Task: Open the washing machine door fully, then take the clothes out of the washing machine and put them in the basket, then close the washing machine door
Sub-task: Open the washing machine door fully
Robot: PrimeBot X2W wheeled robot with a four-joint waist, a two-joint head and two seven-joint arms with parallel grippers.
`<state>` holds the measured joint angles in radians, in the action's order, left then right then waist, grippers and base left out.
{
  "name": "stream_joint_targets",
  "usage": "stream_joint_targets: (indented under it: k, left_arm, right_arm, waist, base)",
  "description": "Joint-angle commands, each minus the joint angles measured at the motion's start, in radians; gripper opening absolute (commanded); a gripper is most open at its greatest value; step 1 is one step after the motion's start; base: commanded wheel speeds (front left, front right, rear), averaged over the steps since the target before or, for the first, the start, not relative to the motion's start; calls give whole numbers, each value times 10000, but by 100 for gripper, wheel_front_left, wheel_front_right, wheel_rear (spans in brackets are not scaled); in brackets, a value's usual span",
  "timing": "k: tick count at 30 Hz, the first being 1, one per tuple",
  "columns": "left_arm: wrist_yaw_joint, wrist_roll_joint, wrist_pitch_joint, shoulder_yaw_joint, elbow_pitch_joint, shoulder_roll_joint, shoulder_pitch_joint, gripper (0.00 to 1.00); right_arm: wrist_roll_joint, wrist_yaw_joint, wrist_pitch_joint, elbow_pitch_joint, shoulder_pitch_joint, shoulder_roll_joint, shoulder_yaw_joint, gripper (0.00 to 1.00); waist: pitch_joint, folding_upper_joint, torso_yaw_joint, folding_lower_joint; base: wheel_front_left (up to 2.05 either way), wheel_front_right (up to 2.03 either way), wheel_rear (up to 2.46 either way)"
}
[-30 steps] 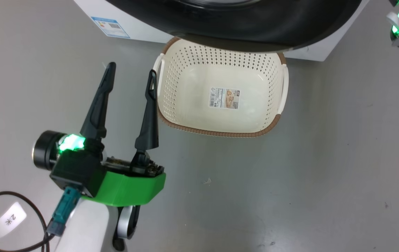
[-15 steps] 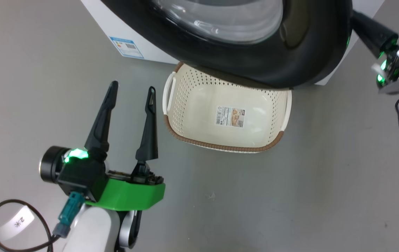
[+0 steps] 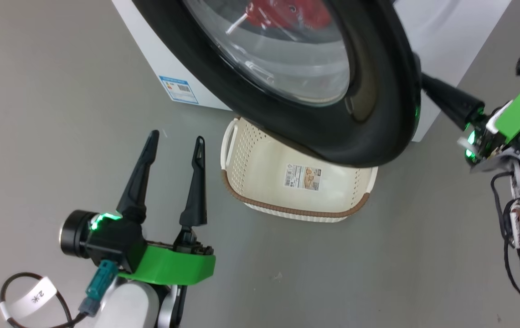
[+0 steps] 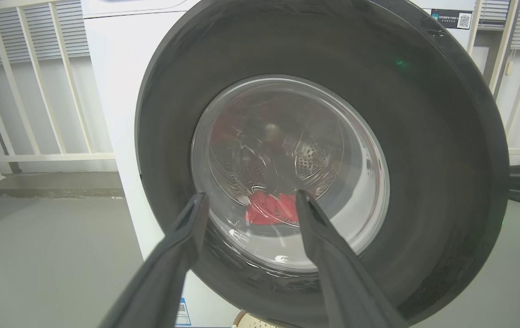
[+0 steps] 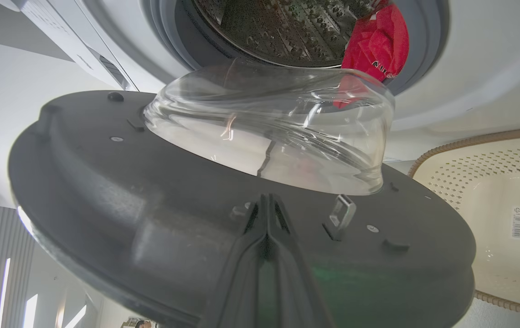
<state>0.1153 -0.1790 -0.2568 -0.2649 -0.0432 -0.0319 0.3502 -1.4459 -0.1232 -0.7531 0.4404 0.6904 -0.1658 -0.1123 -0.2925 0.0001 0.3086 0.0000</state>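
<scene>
Standing on the grey floor (image 3: 36, 91) at the top of the head view: the washing machine (image 3: 150, 59), white body, blue label sticker (image 3: 178, 89) low on its front. The washing machine door (image 3: 378, 100) stands partly open, swung out over the floor. Its black rim is glossy and its clear glass bowl (image 5: 278, 132) bulges toward the drum (image 5: 278, 27).

The basket (image 3: 264, 182) sits on the floor in front of the machine, its far part under the door's lower rim. A sticker (image 3: 302, 176) lies on its bottom.

The clothes (image 5: 378, 41): red fabric with black lettering, inside the drum at the edge of the mouth. They are also visible through the glass in the head view.

The left jaws are spread wide and hold nothing. Their fingers (image 3: 139, 187) point up the head view, near the basket's left handle (image 3: 229, 141) but apart from it. In the left wrist view the clothes show between the two fingers, behind the door glass, untouched.

The right jaws are pressed shut, finger to finger, nothing between them. Their fingers (image 5: 266, 255) lie against the door's inner face, just beside the metal latch hook (image 5: 342, 212). In the head view they reach behind the rim's right edge. The clothes lie beyond the bowl, well apart from these jaws.
</scene>
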Motion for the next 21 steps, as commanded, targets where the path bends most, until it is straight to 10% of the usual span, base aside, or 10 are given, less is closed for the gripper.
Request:
stream_joint_targets:
  k: [1, 21]
  left_arm:
    - [16, -16, -49, 274, 184, -183, -86, 100]
    - [-10, -53, -49, 392, 95, -183, -587, 100]
  right_arm:
    - [31, -75, -161, -425, -195, 232, 201, 0]
    - [246, -75, -1123, -1521, -1653, 939, 146, 0]
  waist:
    - [222, -1, 96, 0]
    - [1000, -1, 542, 0]
  base:
    - [0, 0, 0]
    - [0, 0, 0]
